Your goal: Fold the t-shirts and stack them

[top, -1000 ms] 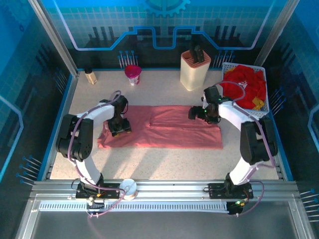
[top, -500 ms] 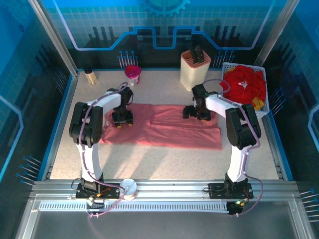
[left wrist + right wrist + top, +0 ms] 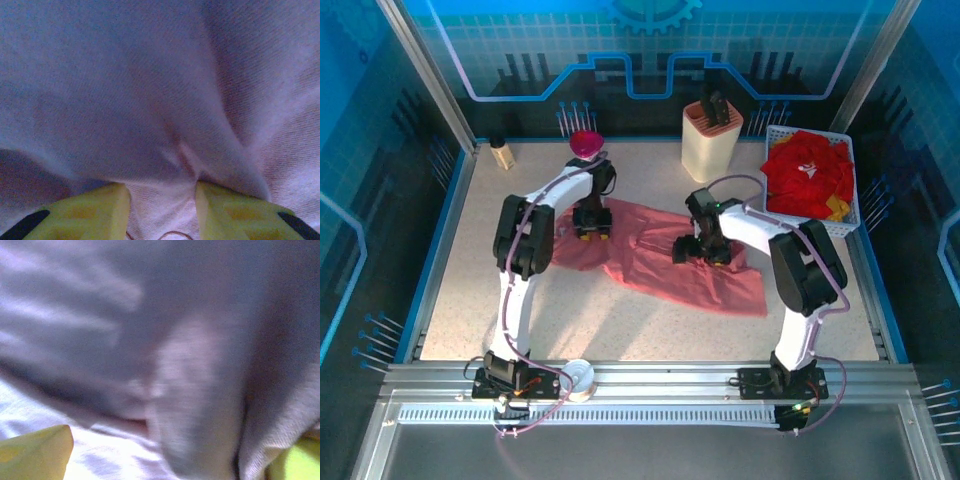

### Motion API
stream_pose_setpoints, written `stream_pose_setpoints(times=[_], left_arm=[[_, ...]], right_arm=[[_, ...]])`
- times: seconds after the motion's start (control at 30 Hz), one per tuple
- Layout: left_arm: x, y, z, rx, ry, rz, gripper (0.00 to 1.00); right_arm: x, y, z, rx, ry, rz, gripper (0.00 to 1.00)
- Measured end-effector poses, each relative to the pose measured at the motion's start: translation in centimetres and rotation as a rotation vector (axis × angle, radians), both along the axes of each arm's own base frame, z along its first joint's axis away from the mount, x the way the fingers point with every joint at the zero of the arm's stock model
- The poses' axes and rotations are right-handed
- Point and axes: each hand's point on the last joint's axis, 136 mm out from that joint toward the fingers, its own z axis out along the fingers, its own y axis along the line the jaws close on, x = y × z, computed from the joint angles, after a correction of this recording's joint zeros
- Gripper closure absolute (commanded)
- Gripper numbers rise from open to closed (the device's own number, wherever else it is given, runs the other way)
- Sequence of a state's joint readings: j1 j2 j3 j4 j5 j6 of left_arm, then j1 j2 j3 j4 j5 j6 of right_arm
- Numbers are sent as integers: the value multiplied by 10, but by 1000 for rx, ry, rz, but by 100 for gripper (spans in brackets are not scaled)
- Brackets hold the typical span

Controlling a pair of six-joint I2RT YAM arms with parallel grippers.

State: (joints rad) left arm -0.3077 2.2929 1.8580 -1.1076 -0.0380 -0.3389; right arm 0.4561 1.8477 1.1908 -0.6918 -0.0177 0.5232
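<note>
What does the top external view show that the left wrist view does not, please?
Top external: the wider scene, with the white basket of red t-shirts, the knife block and the right tool on the cloth. Left wrist: the close-up weave, and a ridge of cloth puckering between the yellow fingers. Both: the pink t-shirt and the left tool.

On your speckled beige tabletop you have a cream knife block with black handles at one o'clock, a white plastic mesh basket at two, a magenta cup at eleven, and a small dark-capped bottle at ten.
</note>
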Motion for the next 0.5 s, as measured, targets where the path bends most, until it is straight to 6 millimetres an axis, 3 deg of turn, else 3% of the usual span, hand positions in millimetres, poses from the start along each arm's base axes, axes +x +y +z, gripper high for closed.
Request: stream_pose_setpoints(times=[0.23, 0.5], left_arm=[[26, -61, 3, -96, -33, -83, 60], [61, -106, 7, -163, -103, -154, 59]], right_arm=[[-67, 40, 2, 70, 67, 42, 6], [-115, 93, 6, 152, 69, 48, 5]])
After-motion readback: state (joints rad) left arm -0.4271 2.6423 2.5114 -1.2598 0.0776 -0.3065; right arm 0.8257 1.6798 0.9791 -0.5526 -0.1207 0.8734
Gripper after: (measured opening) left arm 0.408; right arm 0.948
